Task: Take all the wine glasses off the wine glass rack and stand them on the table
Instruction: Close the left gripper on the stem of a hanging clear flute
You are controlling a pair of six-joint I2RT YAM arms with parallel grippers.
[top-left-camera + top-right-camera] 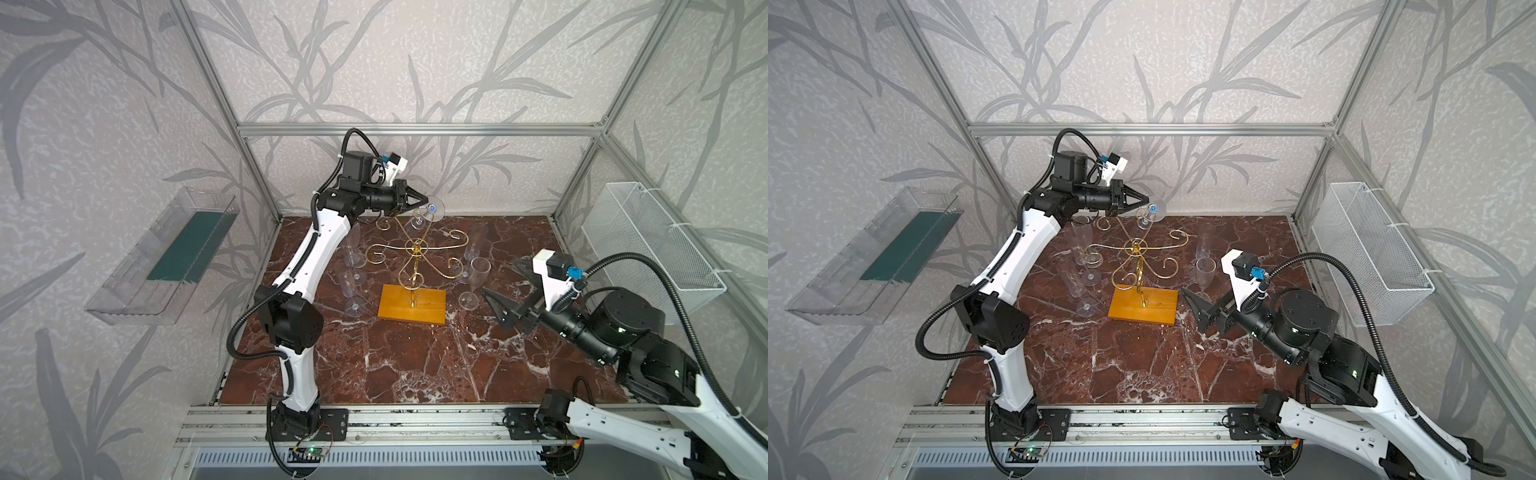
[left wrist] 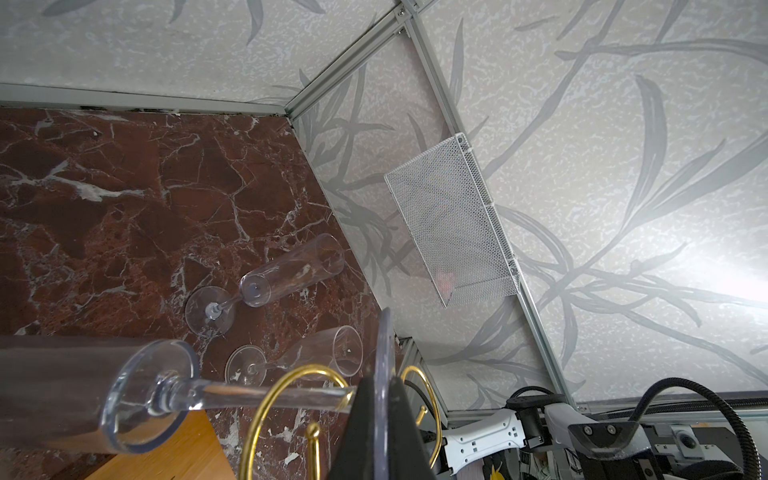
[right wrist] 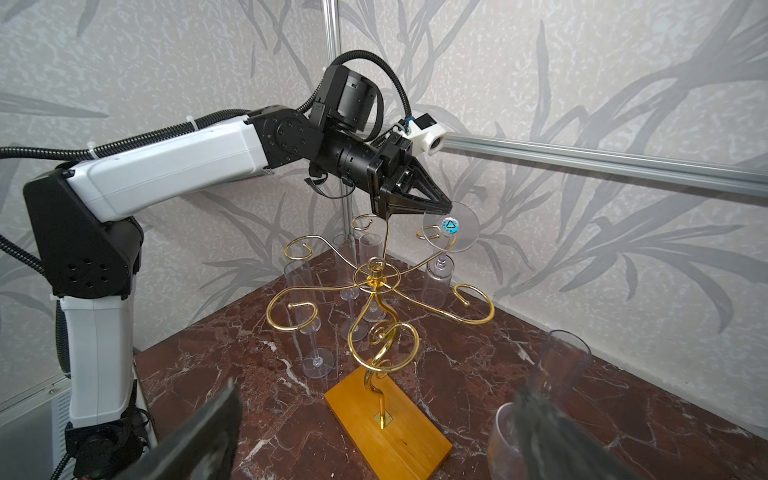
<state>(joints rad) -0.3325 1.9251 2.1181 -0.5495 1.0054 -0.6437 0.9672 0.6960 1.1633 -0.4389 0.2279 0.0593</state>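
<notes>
While the left gripper [image 3: 446,206] is clamping shut on the rim of the foot of the glass [image 3: 443,262], which is hanging upside down from the far arm of the rack [image 3: 376,271], I'm counting six glasses altogether. That's the one on the rack, three spares [image 3: 300,299] standing on the table [image 1: 415,365] on the left arm's side, and a pair [image 1: 478,272] standing on the right side, just beside the right gripper [image 1: 508,284]. Rack-wise I'm seeing one gold wire stand with six curly arms coming off a central post, sitting on one orange wooden base [image 1: 424,309]. Two robot arms are showing, plus one clear bin [image 1: 124,291] hanging on the left wall and one white mesh basket [image 1: 648,241] hanging on the right wall. As for where the glass is sitting relative to the left gripper, the foot disc is poking out right at the fingertips with its edge caught between them. In the left wrist view the stem is running away from the gripper through a gold curl, and the bowl is dangling at the far end, well above the table. So the glass is looking like it's still on the rack. The right gripper is hovering low near the right edge of the base with its jaws spread wide and empty, across the rack from the hanging glass and well apart from it.
</notes>
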